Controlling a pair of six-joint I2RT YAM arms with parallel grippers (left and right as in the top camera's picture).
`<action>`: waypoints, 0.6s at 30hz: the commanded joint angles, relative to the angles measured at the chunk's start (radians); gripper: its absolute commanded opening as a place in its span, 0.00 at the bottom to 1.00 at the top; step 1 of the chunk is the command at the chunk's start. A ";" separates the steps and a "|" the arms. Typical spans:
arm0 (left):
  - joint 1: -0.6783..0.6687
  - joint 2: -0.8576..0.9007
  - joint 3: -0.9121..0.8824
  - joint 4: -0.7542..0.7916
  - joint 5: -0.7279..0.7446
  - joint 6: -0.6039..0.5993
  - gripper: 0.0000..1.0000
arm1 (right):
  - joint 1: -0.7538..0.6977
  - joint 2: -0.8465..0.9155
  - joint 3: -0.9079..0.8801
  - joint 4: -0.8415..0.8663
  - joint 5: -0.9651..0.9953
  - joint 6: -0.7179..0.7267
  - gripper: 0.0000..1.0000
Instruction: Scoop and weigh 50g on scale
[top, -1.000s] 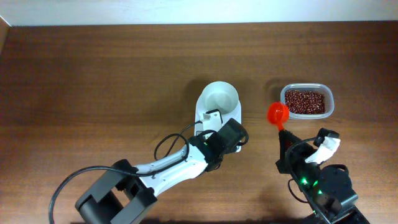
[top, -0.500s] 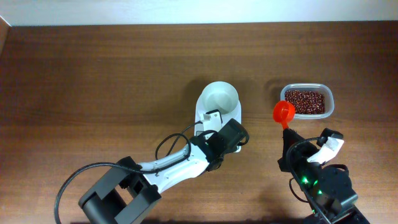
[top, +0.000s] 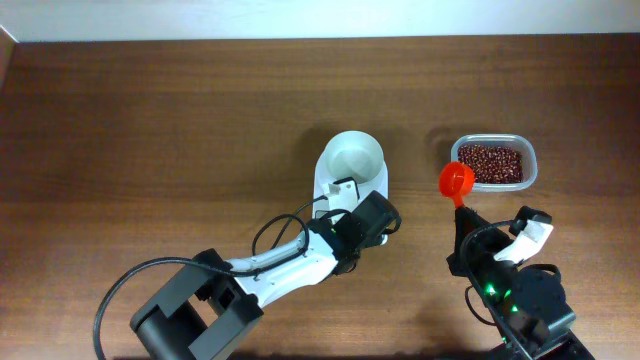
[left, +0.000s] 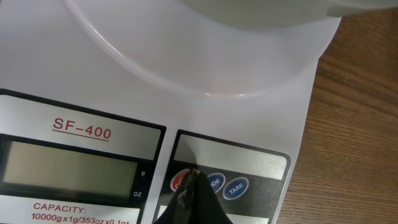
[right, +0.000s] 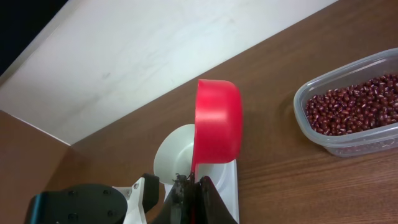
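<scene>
Lighting is bright, even and diffuse from above. The overhead view is sharp; soft shadows lie under the left arm (top: 280, 268) on the table (top: 150, 120). In the left wrist view the scale (left: 249, 118) print reads crisply. The red scoop (right: 217, 124) carries a mild sheen.

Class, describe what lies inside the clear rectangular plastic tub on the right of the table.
The clear plastic tub holds a heap of small dark red-brown beans. They cover its floor, so the bottom and anything buried beneath cannot be seen.
</scene>
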 joint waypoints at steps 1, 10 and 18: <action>-0.005 0.017 -0.001 -0.004 0.004 -0.013 0.00 | -0.004 -0.007 0.008 0.003 0.017 -0.015 0.04; -0.004 0.019 -0.001 -0.008 0.003 -0.013 0.00 | -0.004 0.003 0.008 -0.001 0.020 -0.015 0.04; -0.004 0.030 -0.001 -0.011 0.005 -0.014 0.00 | -0.004 0.039 0.008 0.000 0.021 -0.015 0.04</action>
